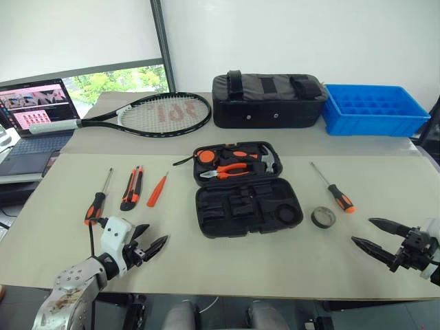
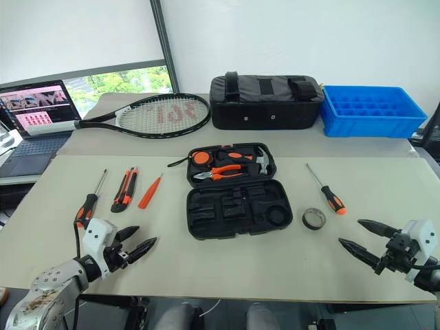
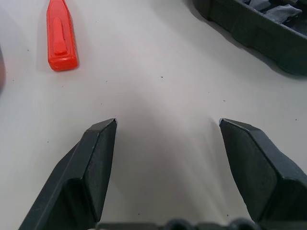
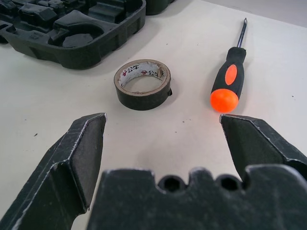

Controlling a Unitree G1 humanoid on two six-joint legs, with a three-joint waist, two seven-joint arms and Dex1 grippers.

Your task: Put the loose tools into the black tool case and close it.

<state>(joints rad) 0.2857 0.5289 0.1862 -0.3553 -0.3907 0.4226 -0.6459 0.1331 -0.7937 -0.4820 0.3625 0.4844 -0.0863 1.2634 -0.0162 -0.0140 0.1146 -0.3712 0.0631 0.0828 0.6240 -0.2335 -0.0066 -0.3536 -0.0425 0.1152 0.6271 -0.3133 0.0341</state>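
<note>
currently both claws stand wide apart, empty, hovering over the table [image 1: 55,206]: left claw [image 1: 152,242] near left, right claw [image 1: 370,234] near right. the open tool case [image 1: 244,189] lies centre, its left edge cut off in the right wrist view. tape roll [image 4: 143,84] and one screwdriver [image 4: 230,79] lie right of it; another screwdriver [image 1: 97,199], utility knife [image 1: 132,188] and thin orange tool [image 1: 157,190] left.

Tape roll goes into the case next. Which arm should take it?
Right, probably. The tape roll lies on the case's right side, straight ahead of the open right gripper. The open left gripper hangs across the case, nearer the thin orange tool.
</note>
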